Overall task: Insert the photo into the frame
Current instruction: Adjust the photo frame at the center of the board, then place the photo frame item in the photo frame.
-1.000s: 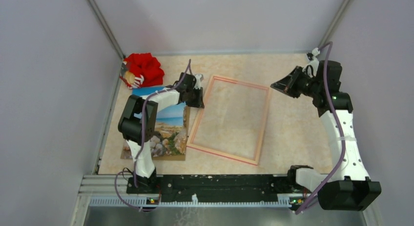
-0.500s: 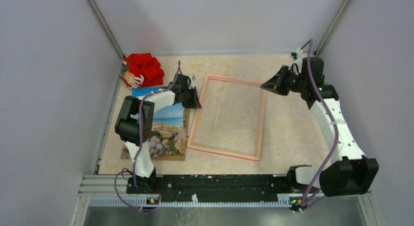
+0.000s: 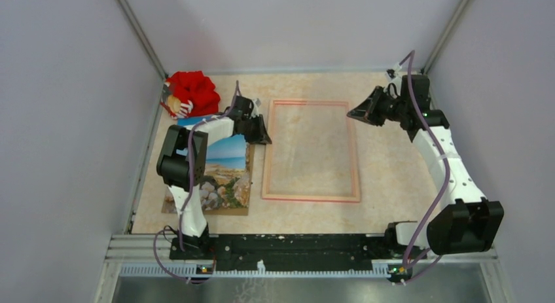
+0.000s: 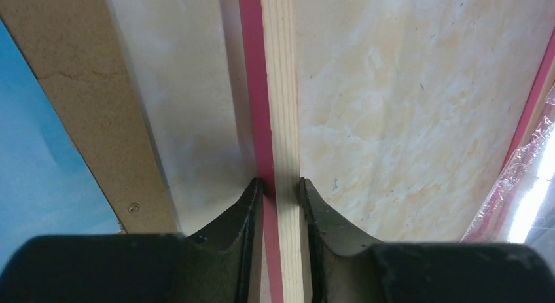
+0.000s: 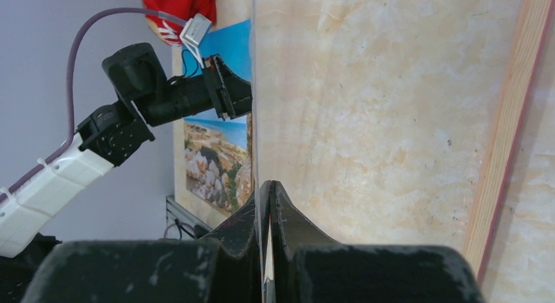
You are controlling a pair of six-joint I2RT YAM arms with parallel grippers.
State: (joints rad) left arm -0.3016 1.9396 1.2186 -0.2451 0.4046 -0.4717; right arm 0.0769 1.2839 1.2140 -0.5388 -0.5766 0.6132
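Clamping the left rail of the frame (image 3: 311, 198) near its middle is our left tool (image 4: 276, 185); our right tool (image 3: 353, 113) is pinched shut by the far-right corner. The photo (image 3: 226, 175) lies along the bench (image 3: 393, 185)'s left edge, just left of the frame, long axes parallel, so we reckon our left tool's nearer.

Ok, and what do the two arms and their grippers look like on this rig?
Both match: the left arm and right arm have white links between boxy black joints, each with a purple cable looped alongside. The left gripper and right gripper are matte black, with two curved fingers tapering to narrow tips.
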